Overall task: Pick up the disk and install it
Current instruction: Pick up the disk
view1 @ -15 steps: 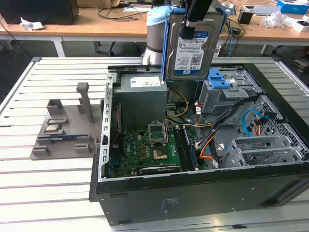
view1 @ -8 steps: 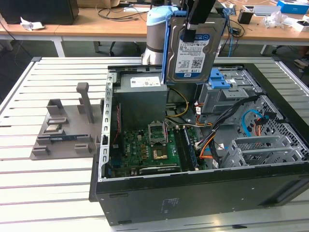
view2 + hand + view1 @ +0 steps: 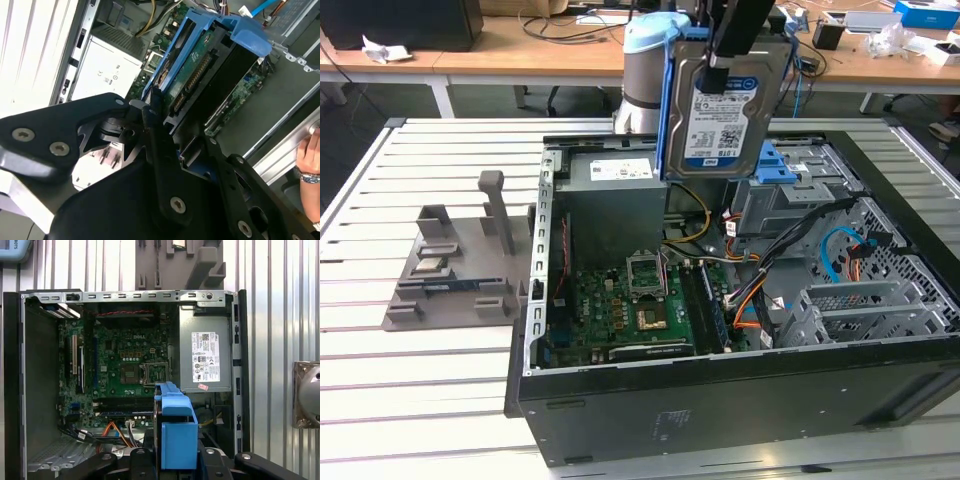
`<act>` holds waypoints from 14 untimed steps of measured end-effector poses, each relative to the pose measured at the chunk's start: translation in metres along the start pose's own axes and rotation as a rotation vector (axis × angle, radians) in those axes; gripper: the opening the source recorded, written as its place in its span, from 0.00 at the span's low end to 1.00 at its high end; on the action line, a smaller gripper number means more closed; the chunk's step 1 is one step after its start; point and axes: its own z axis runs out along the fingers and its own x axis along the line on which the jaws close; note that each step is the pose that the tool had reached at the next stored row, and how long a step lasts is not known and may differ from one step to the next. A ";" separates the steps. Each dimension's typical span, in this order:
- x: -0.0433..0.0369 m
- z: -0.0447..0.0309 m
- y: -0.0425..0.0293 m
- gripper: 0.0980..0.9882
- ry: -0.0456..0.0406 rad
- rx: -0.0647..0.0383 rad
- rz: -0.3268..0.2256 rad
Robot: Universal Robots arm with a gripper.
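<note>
Disk (image 3: 725, 110), where's it at right now?

> Up in the air, standing on edge, label facing the exterior view. It hangs over the open case (image 3: 720, 400), to the exterior view's right of the power supply (image 3: 610, 195).

And the pincer (image 3: 718, 70)?

> Clenched on the disk from above. In the second wrist view the fingers (image 3: 160, 150) are clamped on its end, between the blue rails. The first wrist view looks down past the disk's blue rail at the motherboard (image 3: 125, 365).

Anything else around?

> Case lies on its side on the slatted bench (image 3: 420, 400), with a grey fixture (image 3: 450, 270) to the exterior view's left of it. Somebody's hand (image 3: 310, 155) is near the case too.
</note>
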 end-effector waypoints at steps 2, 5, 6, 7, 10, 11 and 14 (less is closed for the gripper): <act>0.0031 0.0001 0.0000 0.30 0.0000 0.000 0.000; 0.0095 0.0002 0.0001 0.30 0.0000 0.000 0.000; 0.0120 0.0003 0.0002 0.30 0.0000 0.000 0.000; 0.0144 0.0003 0.0002 0.30 0.0000 0.000 0.000; 0.0191 0.0005 0.0003 0.30 -0.0001 0.000 0.000; 0.0206 0.0005 0.0003 0.30 -0.0001 0.000 0.000; 0.0259 0.0007 0.0004 0.30 0.0000 0.000 0.000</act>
